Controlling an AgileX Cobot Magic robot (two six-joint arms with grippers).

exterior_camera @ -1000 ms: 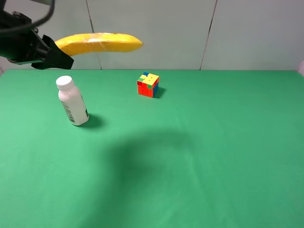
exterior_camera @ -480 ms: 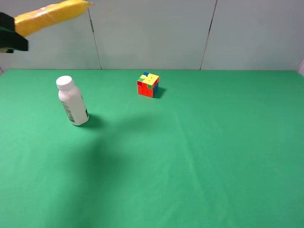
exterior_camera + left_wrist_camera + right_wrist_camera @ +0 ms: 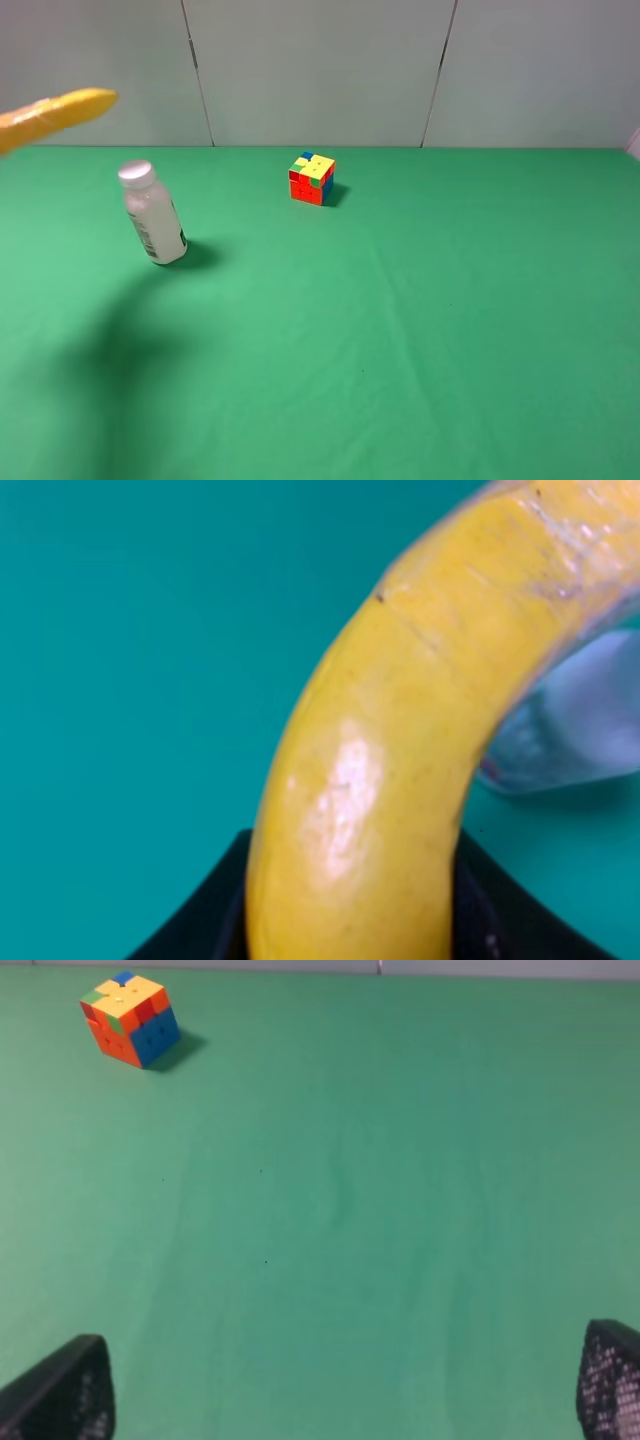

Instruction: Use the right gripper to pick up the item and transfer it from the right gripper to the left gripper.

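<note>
The yellow banana [image 3: 55,113] sticks into the exterior high view at the far left edge, in the air above the table; the arm holding it is out of that frame. In the left wrist view the banana [image 3: 400,750] fills the picture, clamped between my left gripper's [image 3: 345,920] black jaws. My right gripper [image 3: 345,1385] is open and empty, its two fingertips [image 3: 62,1392] wide apart over bare green cloth; it does not show in the exterior high view.
A white plastic bottle [image 3: 152,213] stands at the left of the green table [image 3: 420,320], blurred in the left wrist view [image 3: 575,730]. A multicoloured puzzle cube [image 3: 312,178] sits at the back centre, also in the right wrist view [image 3: 132,1018].
The banana has moved left and down, from upper centre-left to the frame's left edge. The left arm has left the exterior high view. Its shadow has slid to the left on the cloth.
</note>
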